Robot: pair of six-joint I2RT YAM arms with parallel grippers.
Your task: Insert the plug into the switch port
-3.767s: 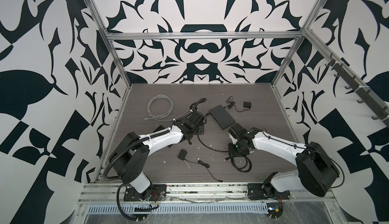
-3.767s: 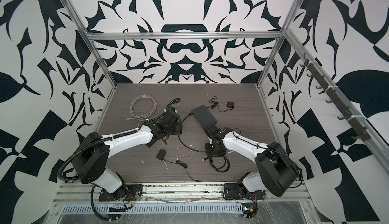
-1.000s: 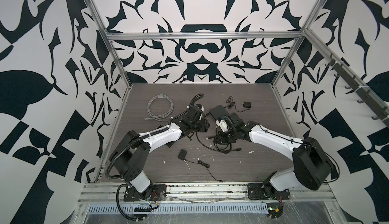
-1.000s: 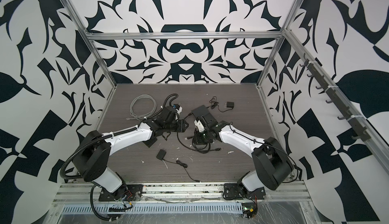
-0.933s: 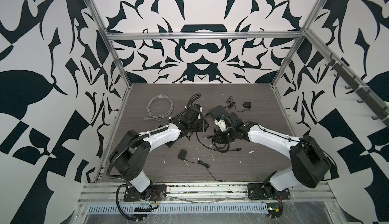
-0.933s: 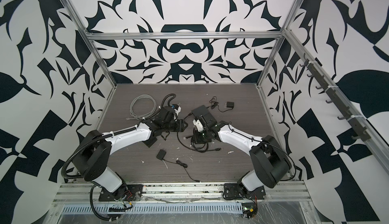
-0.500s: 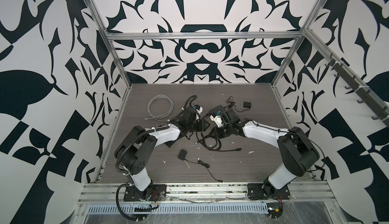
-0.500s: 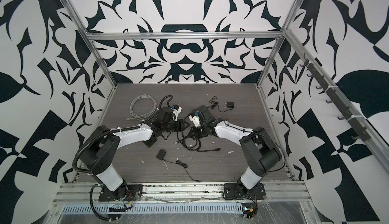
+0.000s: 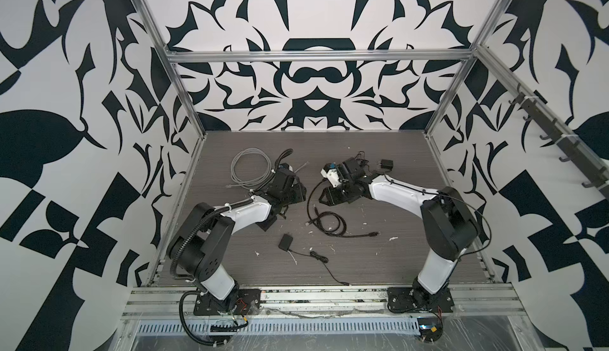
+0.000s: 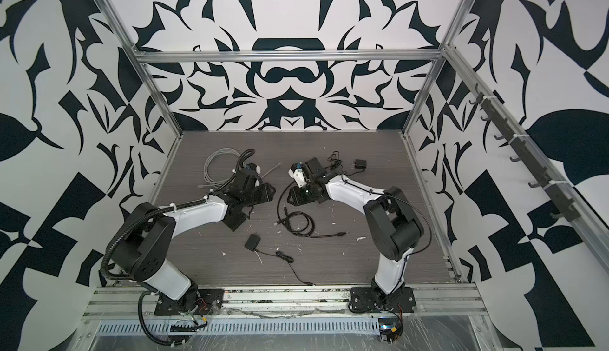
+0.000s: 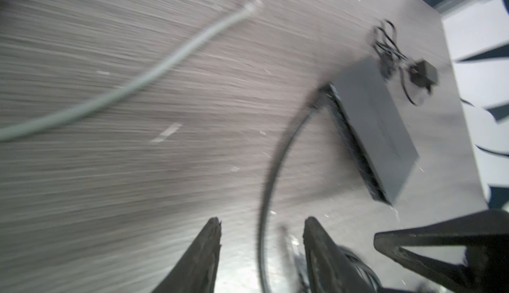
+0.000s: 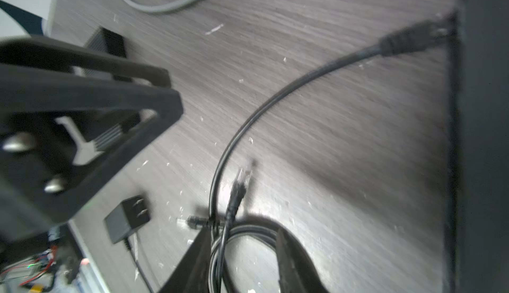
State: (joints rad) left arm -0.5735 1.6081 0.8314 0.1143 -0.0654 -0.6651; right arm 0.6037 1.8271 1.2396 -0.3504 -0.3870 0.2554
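Observation:
The dark grey switch (image 11: pixel 377 129) lies flat on the table; in both top views my right wrist covers it. A black plug (image 12: pixel 407 41) sits against the port in the switch's (image 12: pixel 482 140) side face and appears inserted. Its black cable (image 12: pixel 248 129) arcs to a loose coil (image 9: pixel 329 224), and the other end (image 12: pixel 242 178) lies free on the table. My right gripper (image 12: pixel 242 232) is open above that coil and holds nothing. My left gripper (image 11: pixel 264 222) is open too, with the cable (image 11: pixel 275 162) running on the table below it. The two grippers (image 9: pixel 296 191) (image 9: pixel 326 196) face each other closely.
A coiled grey cable (image 9: pixel 248 168) lies at the back left, its loose end (image 11: pixel 248 5) stretching toward the middle. One black power adapter (image 9: pixel 285 243) with a thin lead sits near the front, another (image 9: pixel 385 164) behind the switch. White scraps dot the wood-grain table (image 9: pixel 412 267).
My right gripper carried the black cable back toward the switch and has opened. The left gripper moved only a little and stays open.

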